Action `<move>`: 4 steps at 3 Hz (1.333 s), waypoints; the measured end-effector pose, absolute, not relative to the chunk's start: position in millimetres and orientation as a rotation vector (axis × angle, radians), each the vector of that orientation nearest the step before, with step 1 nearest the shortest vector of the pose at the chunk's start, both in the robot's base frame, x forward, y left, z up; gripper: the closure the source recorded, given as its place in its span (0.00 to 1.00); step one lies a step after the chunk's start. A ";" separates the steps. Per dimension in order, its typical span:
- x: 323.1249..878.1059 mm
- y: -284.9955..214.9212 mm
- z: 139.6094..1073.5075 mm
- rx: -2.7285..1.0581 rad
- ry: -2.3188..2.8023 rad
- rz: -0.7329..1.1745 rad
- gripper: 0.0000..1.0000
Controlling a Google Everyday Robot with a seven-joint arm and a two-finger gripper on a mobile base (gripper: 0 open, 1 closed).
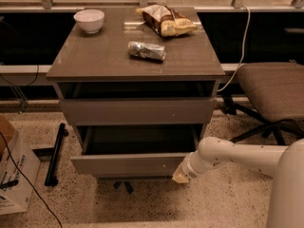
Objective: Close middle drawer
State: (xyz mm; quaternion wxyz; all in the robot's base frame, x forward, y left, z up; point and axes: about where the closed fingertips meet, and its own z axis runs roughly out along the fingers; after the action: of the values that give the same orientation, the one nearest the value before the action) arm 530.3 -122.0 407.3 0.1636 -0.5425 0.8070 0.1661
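The middle drawer (128, 164) is a wide, shallow grey-brown drawer with a flat front and a tiny pale dot right of centre. It stands part-way out of the grey-brown cabinet (135, 63), and its dark inside shows. My gripper (181, 176), at the end of the white arm (228, 156) coming in from the right, is against the right end of the drawer front. Above it is another drawer front (137, 110) of the same colour, also part-way out of the cabinet.
On the cabinet top are a white bowl (89, 20), a snack bag (166, 22) and a silvery packet (147, 50). A padded chair (275, 89) stands at the right. A cardboard box (14, 170) and a black bar (54, 153) are on the floor at the left.
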 end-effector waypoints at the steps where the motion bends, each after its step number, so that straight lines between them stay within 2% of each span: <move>1: 561.1 -129.1 400.8 -1.507 2.275 0.351 1.00; 2: 592.7 -138.7 402.3 -1.469 2.251 0.268 1.00; 3: 592.7 -138.6 402.3 -1.469 2.250 0.268 1.00; 4: 620.2 -145.8 411.7 -1.430 2.213 0.216 1.00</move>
State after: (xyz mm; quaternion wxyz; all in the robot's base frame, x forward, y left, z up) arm 620.2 -145.8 411.7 0.2463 -0.5241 0.8114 0.0791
